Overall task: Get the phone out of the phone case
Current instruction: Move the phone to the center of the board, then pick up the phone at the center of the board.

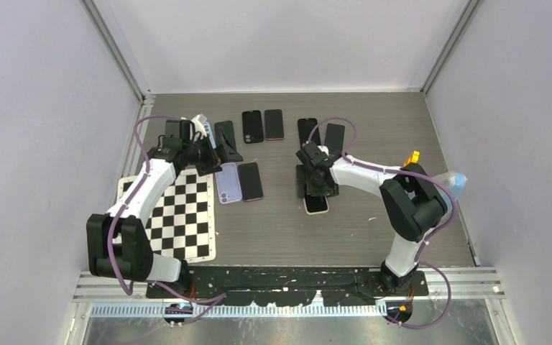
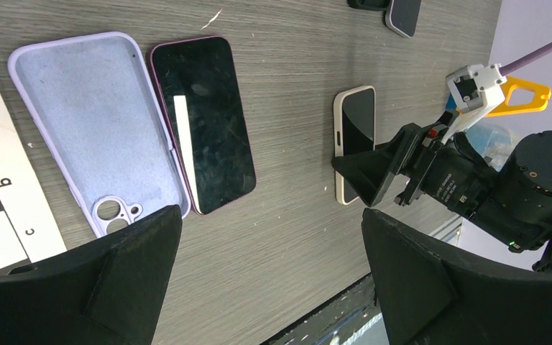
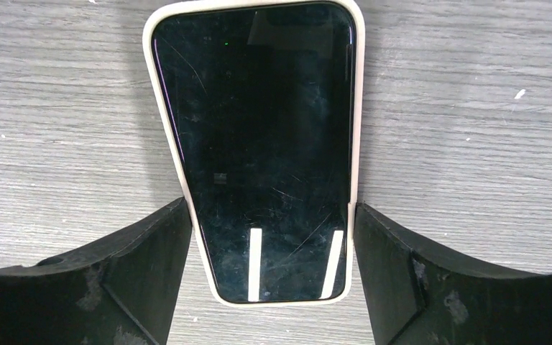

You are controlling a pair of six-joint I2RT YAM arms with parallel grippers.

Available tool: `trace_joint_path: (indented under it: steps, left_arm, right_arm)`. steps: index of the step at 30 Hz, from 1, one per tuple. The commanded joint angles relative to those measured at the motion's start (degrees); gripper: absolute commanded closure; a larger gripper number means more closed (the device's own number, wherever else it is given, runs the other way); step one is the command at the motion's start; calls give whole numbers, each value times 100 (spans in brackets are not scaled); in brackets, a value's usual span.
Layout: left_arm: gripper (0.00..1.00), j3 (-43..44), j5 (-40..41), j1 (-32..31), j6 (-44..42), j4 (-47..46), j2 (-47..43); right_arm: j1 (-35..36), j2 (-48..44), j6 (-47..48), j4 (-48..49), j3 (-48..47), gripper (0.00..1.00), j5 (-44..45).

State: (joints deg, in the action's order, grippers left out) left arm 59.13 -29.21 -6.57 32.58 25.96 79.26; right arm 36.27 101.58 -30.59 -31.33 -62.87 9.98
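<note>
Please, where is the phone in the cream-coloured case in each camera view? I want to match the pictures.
Top external: the black phone in the cream-coloured case lies right of centre, just below the right gripper.
Left wrist: right of centre, partly hidden behind that gripper.
Right wrist: centre, between the jaws.
Shared landmark: the right gripper over the phone.

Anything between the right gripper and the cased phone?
Nothing visible. The right gripper sits directly over the phone, its open fingers flanking the case on both long sides.
</note>
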Motion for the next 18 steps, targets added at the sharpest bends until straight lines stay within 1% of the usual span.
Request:
trace_joint_path:
  steps: [1,7,9,10,12,13,14,15,17,18]
  left_arm:
    - [1,173,-96,41,-14,-201,-114]
    - [1,143,-67,37,-54,-174,-166]
    - [1,149,-49,35,-58,-170,-183]
    - [1,145,-49,34,-61,-170,-183]
    - [1,136,-33,35,-65,-162,-197]
    - [1,136,-24,41,-64,-157,-194]
    - [0,140,-11,41,-59,-157,-201]
    - [0,140,-6,37,-56,-153,-206]
    - [0,142,-22,36,-52,-152,-225]
    - [0,139,-31,40,-43,-152,-227]
  right_arm:
    - [51,407,-5,-65,-175,15,312]
    - [56,726,147,-256,-341,9,125]
    - [53,811,178,-310,-370,8,86]
    - [54,833,185,-331,-389,10,108]
    - [55,892,207,-360,-422,25,201]
    - [55,888,218,-311,-416,39,277]
    - [55,826,219,-272,-379,45,330]
    - [55,779,213,-157,-355,54,413]
    - [55,553,211,75,-267,61,462]
    - [55,344,211,176,-185,62,453]
